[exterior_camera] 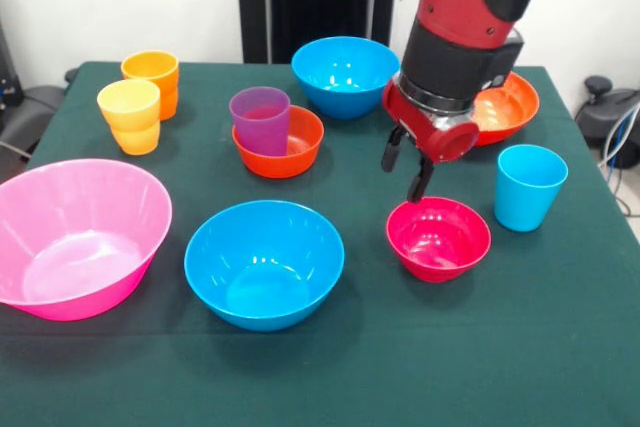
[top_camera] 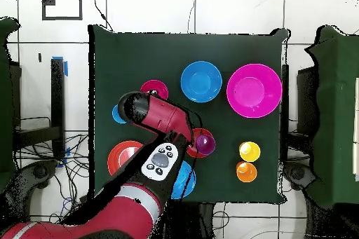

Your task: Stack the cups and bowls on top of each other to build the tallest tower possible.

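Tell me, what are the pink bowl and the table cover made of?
The pink bowl looks like glossy, slightly see-through plastic: light glints off its inside and its wall glows. The dark green cover looks like matte cloth, dull with no shine; the exact fabric is unclear.

You have a dark green tablecloth (exterior_camera: 560, 347) under everything. On it sit a huge pink bowl (exterior_camera: 75, 237), a blue bowl (exterior_camera: 264, 262) near the front edge and a second blue bowl (exterior_camera: 345, 74) further back, a small crimson bowl (exterior_camera: 438, 237), a wide orange bowl (exterior_camera: 508, 107), and a small orange bowl (exterior_camera: 285, 152) with a purple tumbler (exterior_camera: 260, 119) in it. Your other tumblers are light blue (exterior_camera: 529, 185), yellow (exterior_camera: 130, 115) and orange (exterior_camera: 152, 75). The arm (exterior_camera: 465, 7) is red and black, its gripper (exterior_camera: 407, 169) red with black fingers.
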Robot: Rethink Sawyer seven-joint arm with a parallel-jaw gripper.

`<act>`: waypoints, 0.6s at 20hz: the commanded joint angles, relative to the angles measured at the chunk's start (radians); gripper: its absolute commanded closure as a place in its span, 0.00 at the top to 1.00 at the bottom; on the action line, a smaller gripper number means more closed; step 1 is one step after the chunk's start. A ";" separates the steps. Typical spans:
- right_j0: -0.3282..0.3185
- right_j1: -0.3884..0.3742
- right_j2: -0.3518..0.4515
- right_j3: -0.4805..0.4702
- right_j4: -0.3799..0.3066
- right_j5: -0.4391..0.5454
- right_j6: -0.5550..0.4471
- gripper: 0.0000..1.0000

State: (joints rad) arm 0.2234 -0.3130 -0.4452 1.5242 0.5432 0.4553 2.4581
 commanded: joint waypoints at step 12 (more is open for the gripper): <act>0.066 0.210 0.082 -0.132 0.148 -0.071 0.285 1.00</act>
State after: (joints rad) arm 0.2656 -0.1903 -0.4453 1.4809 0.6294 0.4431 2.4742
